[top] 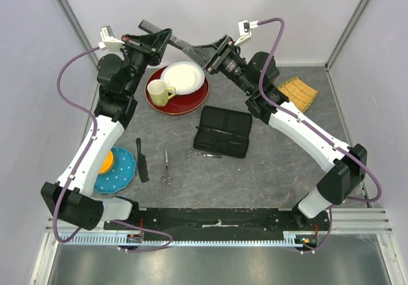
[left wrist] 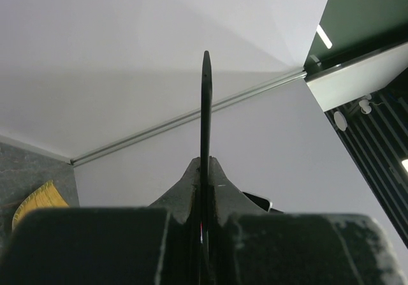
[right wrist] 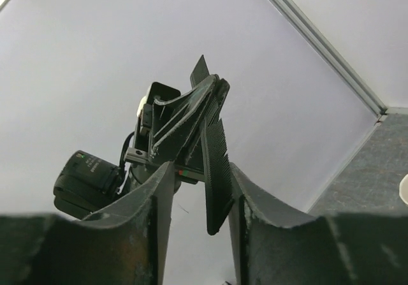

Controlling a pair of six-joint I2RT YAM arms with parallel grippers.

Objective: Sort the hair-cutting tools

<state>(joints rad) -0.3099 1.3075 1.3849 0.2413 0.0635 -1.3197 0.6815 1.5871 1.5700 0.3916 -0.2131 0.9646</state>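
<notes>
Mid-air handover, we judge: left gripper clamps comb; right gripper, part-open, straddles it. Next: right closes, left releases.

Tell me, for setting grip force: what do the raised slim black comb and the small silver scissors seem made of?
The slim black comb is probably plastic: matte, with fine moulded teeth. The small silver scissors look metal: thin blades, bright sheen.
</notes>
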